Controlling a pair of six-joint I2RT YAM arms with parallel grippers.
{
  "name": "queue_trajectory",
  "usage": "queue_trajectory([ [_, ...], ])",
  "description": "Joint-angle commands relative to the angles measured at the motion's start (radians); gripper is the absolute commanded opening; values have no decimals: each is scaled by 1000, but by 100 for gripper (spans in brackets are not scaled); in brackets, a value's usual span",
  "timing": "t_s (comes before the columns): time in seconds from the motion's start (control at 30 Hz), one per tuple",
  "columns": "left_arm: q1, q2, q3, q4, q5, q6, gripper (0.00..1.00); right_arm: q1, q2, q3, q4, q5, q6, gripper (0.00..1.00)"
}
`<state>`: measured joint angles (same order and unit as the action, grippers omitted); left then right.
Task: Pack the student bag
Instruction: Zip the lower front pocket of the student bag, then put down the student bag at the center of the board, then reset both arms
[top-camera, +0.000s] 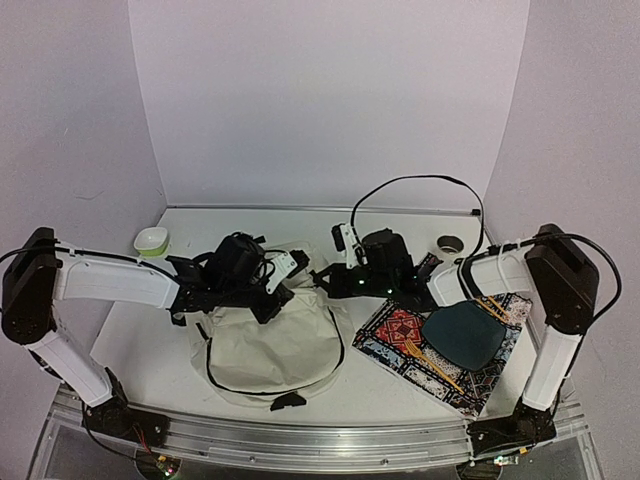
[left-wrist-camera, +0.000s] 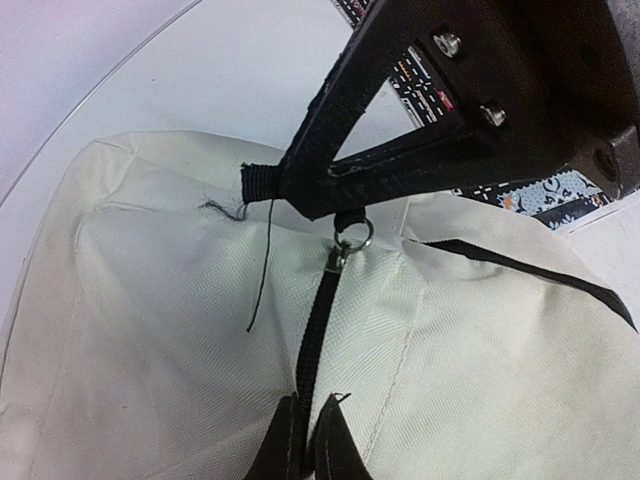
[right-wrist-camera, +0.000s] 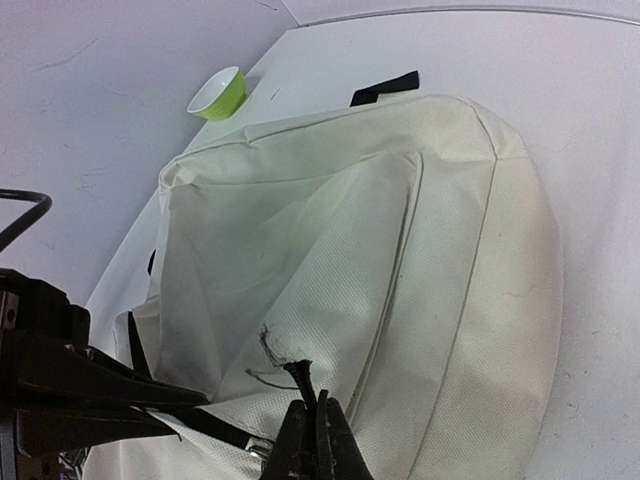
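from above, the student bag (top-camera: 270, 345) is seen lying on the white table (top-camera: 250, 225), at the near middle, between the two arms. its far edge is touched by the left gripper (top-camera: 290, 280) and the right gripper (top-camera: 322, 277), which are placed close together there. a green bowl (top-camera: 152, 240) is seen far left, and a patterned placemat (top-camera: 400, 335) with a dark dish (top-camera: 462, 335) on it is laid at the right.

in the left wrist view, the fingers of the left gripper are pressed together on the black zipper strip (left-wrist-camera: 318, 310) of the bag, just near of a metal ring (left-wrist-camera: 352, 232).

in the right wrist view, the fingers of the right gripper are closed on a small black loop (right-wrist-camera: 298, 375) at the edge of the bag, beside a loose thread (right-wrist-camera: 265, 350).
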<state>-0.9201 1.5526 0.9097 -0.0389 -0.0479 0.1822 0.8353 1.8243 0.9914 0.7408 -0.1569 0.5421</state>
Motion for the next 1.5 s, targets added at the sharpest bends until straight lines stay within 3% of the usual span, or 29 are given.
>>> queue_trajectory([
  [0.0, 12, -67, -55, -43, -81, -56, 0, -86, -45, -62, -28, 156, 36, 0],
  [0.1, 18, -64, -77, -11, -79, -67, 0, -87, -37, -62, -23, 130, 29, 0],
  [0.23, 18, -39, -80, 33, -44, -58, 1, -87, 2, -11, 1, -24, 4, 0],
  [0.3, 18, -22, -74, 74, -48, -53, 6, -86, 14, 16, 3, -80, 2, 2],
  [0.5, 54, -11, -40, 122, -85, -48, 14, -97, -3, 80, -32, -72, -33, 10],
  [0.67, 113, -50, -38, 129, -85, -58, 20, -122, -61, 101, -108, -26, -80, 25],
  [0.83, 143, -117, -72, 132, -96, -69, 29, -152, -166, 57, -164, 46, -118, 53],
  [1.0, 161, -144, -95, 132, -113, -107, 41, -174, -312, 6, -257, 192, -162, 78],
  [1.1, 161, -197, -103, 131, -172, -164, 48, -177, -420, -36, -304, 293, -189, 87],
  [1.3, 200, -371, -116, 56, -372, -331, 81, -180, -651, -115, -415, 463, -240, 98],
  [1.47, 239, -534, -66, -149, -459, -465, 98, -182, -877, -188, -519, 613, -251, 98],
])
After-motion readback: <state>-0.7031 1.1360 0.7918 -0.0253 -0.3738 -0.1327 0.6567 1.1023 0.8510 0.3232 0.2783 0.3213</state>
